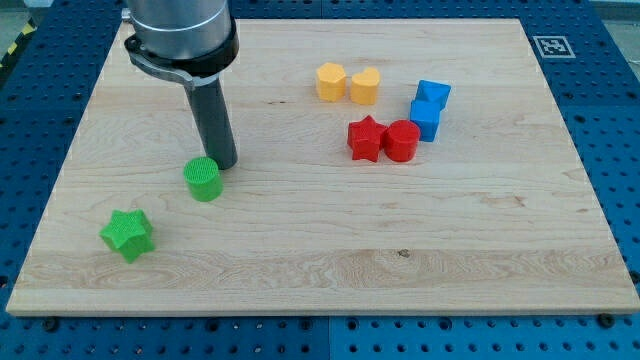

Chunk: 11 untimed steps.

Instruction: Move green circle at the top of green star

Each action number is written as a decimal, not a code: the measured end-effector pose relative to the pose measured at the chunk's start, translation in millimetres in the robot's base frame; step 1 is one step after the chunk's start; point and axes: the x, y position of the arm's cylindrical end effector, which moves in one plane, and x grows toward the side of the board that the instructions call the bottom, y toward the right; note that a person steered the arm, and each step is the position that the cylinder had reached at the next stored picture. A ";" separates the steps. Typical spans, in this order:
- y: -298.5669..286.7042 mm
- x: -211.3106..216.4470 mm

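Observation:
The green circle [203, 179] stands on the wooden board at the view's left. The green star [127, 234] lies below and to the left of it, a short gap apart. My tip [224, 164] is right next to the green circle, at its upper right edge, touching or nearly touching it. The dark rod rises from the tip toward the view's top left.
A red star [365, 138] and a red circle [401, 140] sit side by side right of centre. Two blue blocks [429, 108] sit just right of them. Two yellow blocks [347, 83] sit above. The board [330, 260] rests on a blue pegboard surface.

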 end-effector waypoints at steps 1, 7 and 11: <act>41.8 10.0; -40.7 25.6; -79.6 -16.8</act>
